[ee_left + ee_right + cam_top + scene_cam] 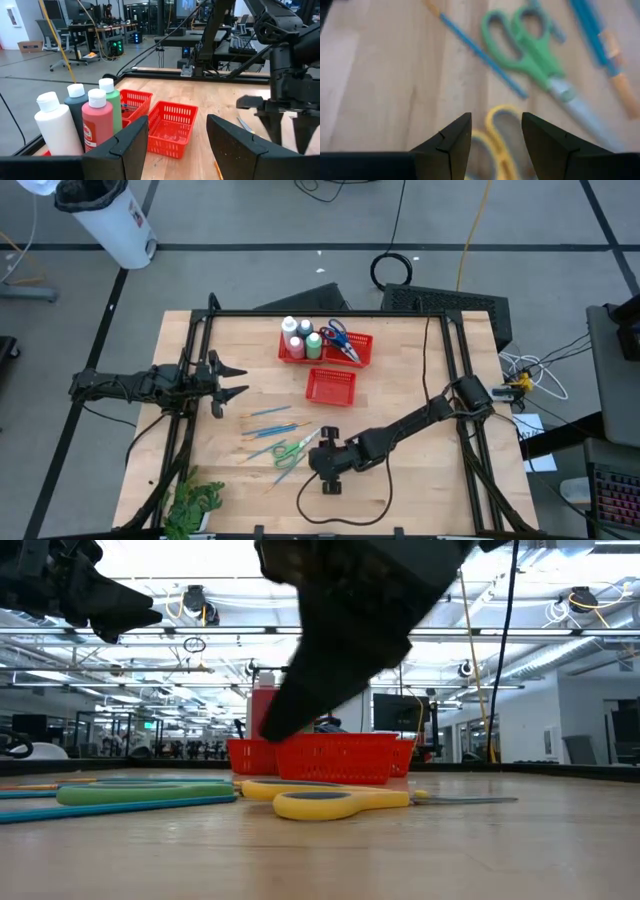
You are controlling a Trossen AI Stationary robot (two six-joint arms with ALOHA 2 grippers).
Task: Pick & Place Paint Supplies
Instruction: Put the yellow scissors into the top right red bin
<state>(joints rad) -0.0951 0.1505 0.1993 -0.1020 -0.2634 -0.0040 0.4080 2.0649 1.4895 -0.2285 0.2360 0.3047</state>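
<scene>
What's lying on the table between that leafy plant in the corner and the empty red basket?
In the high view, between the plant and the empty basket lie thin blue brushes and green-handled scissors.

no readable text, labels or numbers anywhere
</scene>
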